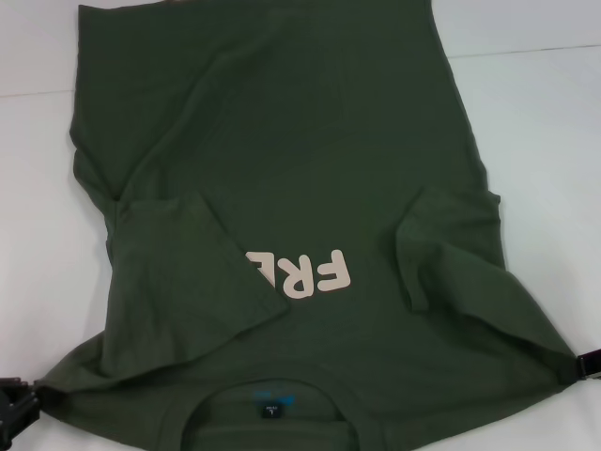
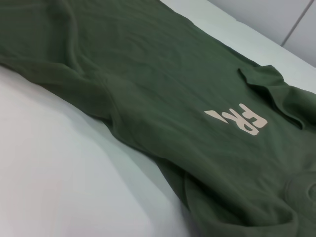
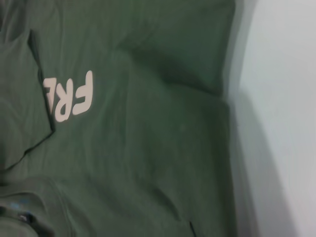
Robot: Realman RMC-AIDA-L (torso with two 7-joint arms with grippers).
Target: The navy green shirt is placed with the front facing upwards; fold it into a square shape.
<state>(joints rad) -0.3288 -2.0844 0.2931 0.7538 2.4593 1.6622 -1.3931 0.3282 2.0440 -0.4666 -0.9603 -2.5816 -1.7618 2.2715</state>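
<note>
Navy green shirt [image 1: 282,169] spread on white surface [image 1: 535,122]

Both sleeves folded inward, collar nearest. Left end effector [image 1: 14,402] and right end effector [image 1: 587,365] at near shoulder corners; grip state unclear.

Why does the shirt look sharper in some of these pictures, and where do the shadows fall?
Head view: even light, the shirt and its letters crisp. Left wrist view: fairly sharp, soft shade in the folds. Right wrist view: softer, smeared near the collar, with a grey shadow on the table beside the shirt's edge.
</note>
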